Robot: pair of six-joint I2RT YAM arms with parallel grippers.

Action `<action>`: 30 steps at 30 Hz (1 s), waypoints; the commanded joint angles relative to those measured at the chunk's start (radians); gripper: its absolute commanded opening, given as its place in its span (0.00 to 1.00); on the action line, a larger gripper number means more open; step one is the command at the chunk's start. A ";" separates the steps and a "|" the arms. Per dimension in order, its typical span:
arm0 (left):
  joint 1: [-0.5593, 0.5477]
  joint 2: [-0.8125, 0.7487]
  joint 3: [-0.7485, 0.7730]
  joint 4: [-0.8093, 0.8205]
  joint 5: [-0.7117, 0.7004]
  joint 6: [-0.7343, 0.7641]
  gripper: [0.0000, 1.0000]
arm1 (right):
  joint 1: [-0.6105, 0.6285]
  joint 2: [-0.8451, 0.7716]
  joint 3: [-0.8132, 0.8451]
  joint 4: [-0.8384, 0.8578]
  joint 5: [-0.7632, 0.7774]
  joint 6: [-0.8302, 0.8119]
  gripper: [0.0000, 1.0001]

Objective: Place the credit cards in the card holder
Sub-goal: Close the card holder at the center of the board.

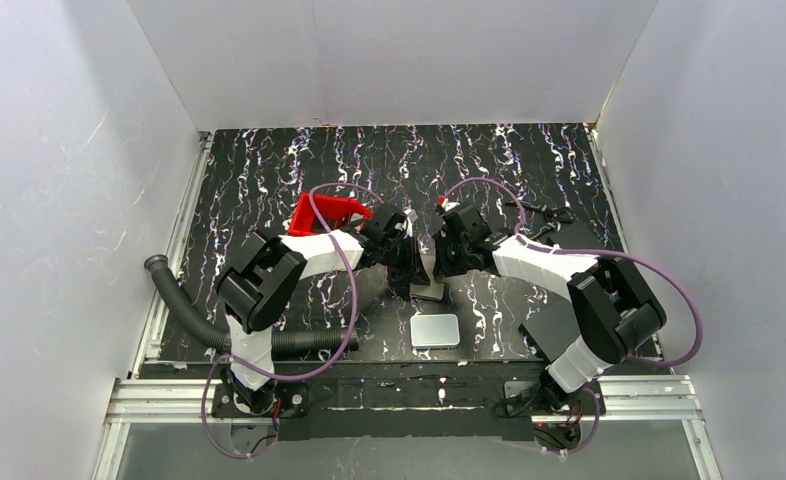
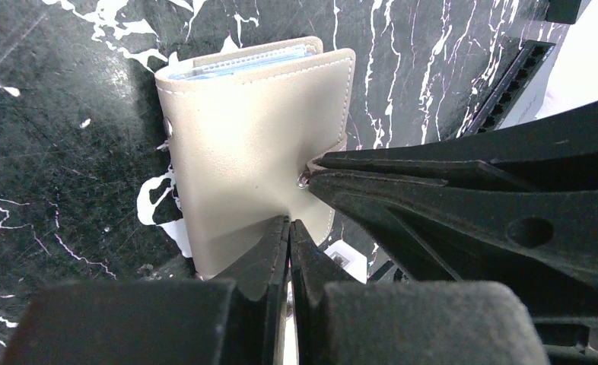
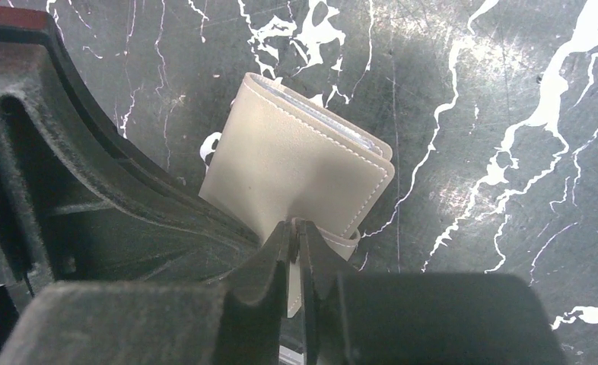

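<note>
Card holder (image 2: 250, 152): beige, stitched, at centre of marbled black table (image 2: 52, 152), between both grippers. Credit cards (image 2: 243, 65) tucked in 12 o'clock opening. Left gripper (image 2: 290, 224) clamped on 6 o'clock edge; right gripper (image 3: 296, 224) pinching 3 o'clock side.

Right end effector (image 3: 297, 228) pinches card holder (image 3: 296, 156) edge.

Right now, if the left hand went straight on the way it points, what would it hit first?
The card holder: the left hand is shut on its near edge, so a push goes straight into it. Behind it is the black marbled table; how far back is hard to judge.
</note>
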 commanded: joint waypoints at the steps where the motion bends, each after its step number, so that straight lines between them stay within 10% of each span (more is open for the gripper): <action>1: -0.005 0.005 -0.047 -0.054 -0.068 0.017 0.00 | 0.019 0.015 -0.001 0.045 -0.055 0.022 0.17; 30: -0.006 -0.021 -0.083 -0.035 -0.064 0.016 0.00 | -0.164 0.007 -0.285 0.412 -0.351 0.306 0.39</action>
